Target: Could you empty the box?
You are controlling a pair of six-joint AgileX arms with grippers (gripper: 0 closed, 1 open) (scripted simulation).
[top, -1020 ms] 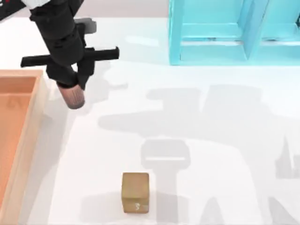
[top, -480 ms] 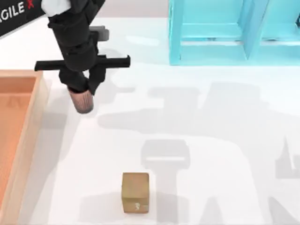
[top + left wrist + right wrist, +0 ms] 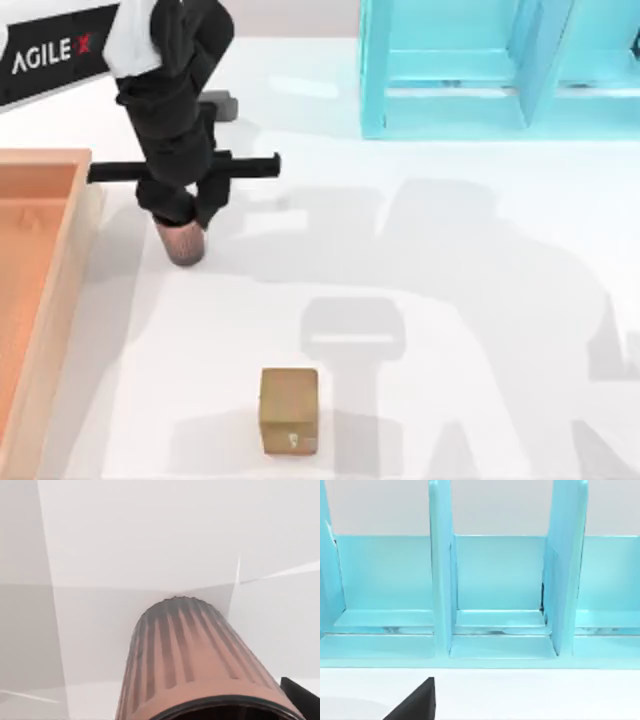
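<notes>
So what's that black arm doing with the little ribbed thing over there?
The left gripper is holding a reddish ribbed cup over the white table, just right of the wooden box. It looks like the cup is being set outside the box. A small brown cube already sits on the table near the front edge. A turquoise shelf unit stands at the back.
</notes>
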